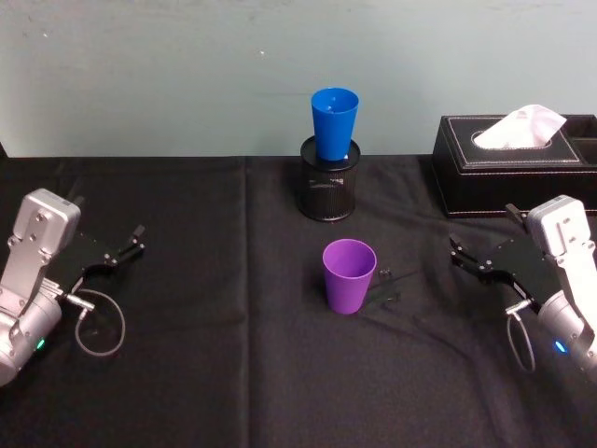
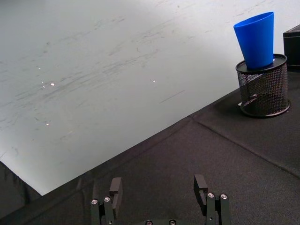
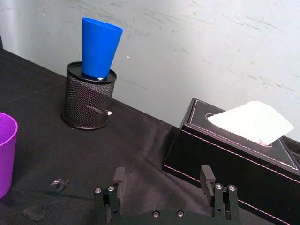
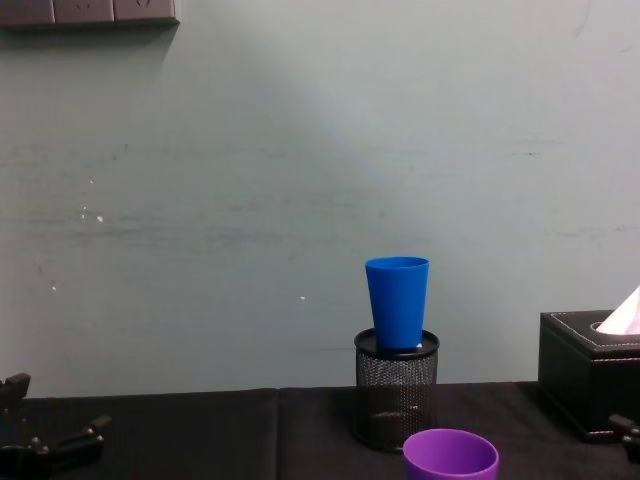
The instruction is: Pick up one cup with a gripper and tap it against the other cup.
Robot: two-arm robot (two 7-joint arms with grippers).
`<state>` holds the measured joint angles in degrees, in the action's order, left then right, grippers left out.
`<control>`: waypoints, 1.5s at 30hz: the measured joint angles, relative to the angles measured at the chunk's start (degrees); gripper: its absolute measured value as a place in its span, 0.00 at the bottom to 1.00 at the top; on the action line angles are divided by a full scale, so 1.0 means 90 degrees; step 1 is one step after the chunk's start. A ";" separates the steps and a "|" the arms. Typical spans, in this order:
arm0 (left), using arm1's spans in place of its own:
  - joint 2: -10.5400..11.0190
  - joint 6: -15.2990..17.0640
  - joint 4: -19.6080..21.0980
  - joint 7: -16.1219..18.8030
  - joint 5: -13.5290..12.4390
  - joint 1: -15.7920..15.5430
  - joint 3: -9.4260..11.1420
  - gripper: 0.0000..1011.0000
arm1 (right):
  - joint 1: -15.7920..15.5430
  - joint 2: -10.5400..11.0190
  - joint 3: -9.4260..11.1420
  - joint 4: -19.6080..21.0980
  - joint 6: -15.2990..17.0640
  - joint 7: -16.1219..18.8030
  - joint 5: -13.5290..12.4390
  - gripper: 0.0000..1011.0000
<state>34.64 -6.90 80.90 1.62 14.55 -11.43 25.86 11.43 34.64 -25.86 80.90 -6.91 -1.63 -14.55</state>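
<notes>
The purple cup [image 1: 349, 275] stands upright on the black cloth near the table's middle; its rim shows in the chest view [image 4: 450, 455] and its side in the right wrist view [image 3: 5, 154]. Farther back, the blue cup [image 1: 334, 122] sits upright on an upturned black mesh pen pot [image 1: 329, 191], also the blue cup [image 2: 256, 40] [image 3: 99, 47] [image 4: 397, 302]. My left gripper [image 1: 133, 245] rests open at the left side, far from both cups, jaws empty [image 2: 158, 187]. My right gripper [image 1: 459, 254] stands open at the right, empty [image 3: 161, 176].
A black tissue box [image 1: 513, 163] with a white tissue stands at the back right, just behind my right gripper. The pale wall runs close behind the table's far edge. Small dark scraps [image 1: 387, 285] lie beside the purple cup.
</notes>
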 joint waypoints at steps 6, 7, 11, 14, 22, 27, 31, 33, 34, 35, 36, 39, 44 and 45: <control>0.0000 0.0000 0.0000 0.0000 0.0000 0.0000 0.0000 0.99 | 0.0000 0.0000 0.0000 0.0000 0.0000 0.0000 0.0000 0.99; 0.0000 -0.0001 0.0000 0.0000 0.0000 0.0000 0.0000 0.99 | 0.0000 0.0000 0.0000 0.0000 0.0000 0.0000 0.0000 0.99; 0.0000 0.0000 0.0000 0.0000 0.0000 0.0000 0.0000 0.99 | 0.0000 0.0001 0.0000 0.0000 0.0001 0.0000 0.0000 0.99; 0.0000 0.0000 0.0000 0.0000 0.0000 0.0000 0.0000 0.99 | 0.0000 0.0001 0.0000 0.0000 0.0000 0.0000 0.0000 0.99; 0.0000 0.0000 0.0000 0.0000 0.0000 0.0000 0.0000 0.99 | 0.0000 0.0000 0.0000 0.0000 0.0001 0.0000 0.0000 0.99; 0.0000 0.0000 0.0000 0.0000 0.0000 0.0000 0.0000 0.99 | 0.0000 0.0001 0.0000 0.0000 0.0001 0.0000 0.0000 0.99; 0.0000 0.0000 0.0000 0.0000 0.0000 0.0000 0.0000 0.99 | 0.0000 0.0000 0.0000 -0.0001 0.0001 0.0000 0.0000 0.99; 0.0000 0.0000 0.0000 0.0000 -0.0001 0.0000 0.0000 0.99 | 0.0000 0.0001 0.0000 0.0000 0.0001 0.0000 0.0000 0.99; 0.0000 0.0000 0.0000 0.0000 0.0000 0.0000 0.0000 0.99 | 0.0000 0.0000 0.0000 0.0000 0.0001 0.0000 0.0000 0.99; 0.0000 0.0000 0.0000 0.0000 0.0000 0.0000 0.0000 0.99 | 0.0000 0.0001 0.0000 -0.0001 0.0001 0.0001 0.0000 0.99; 0.0000 0.0000 0.0000 0.0000 -0.0001 0.0000 0.0000 0.99 | 0.0000 0.0001 0.0000 -0.0001 0.0001 0.0001 0.0000 0.99; 0.0000 0.0000 0.0000 0.0000 0.0000 0.0000 0.0000 0.99 | 0.0000 0.0000 0.0000 -0.0001 0.0001 0.0001 0.0000 0.99; 0.0000 0.0000 0.0000 0.0000 0.0000 0.0000 0.0000 0.99 | 0.0000 0.0000 0.0000 0.0000 0.0001 0.0001 0.0000 0.99; 0.0000 -0.0001 0.0000 0.0000 -0.0001 0.0000 0.0000 0.99 | 0.0000 0.0001 0.0000 -0.0001 0.0001 0.0001 0.0000 0.99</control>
<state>34.64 -6.91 80.90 1.62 14.55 -11.43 25.86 11.43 34.65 -25.86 80.90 -6.90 -1.62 -14.55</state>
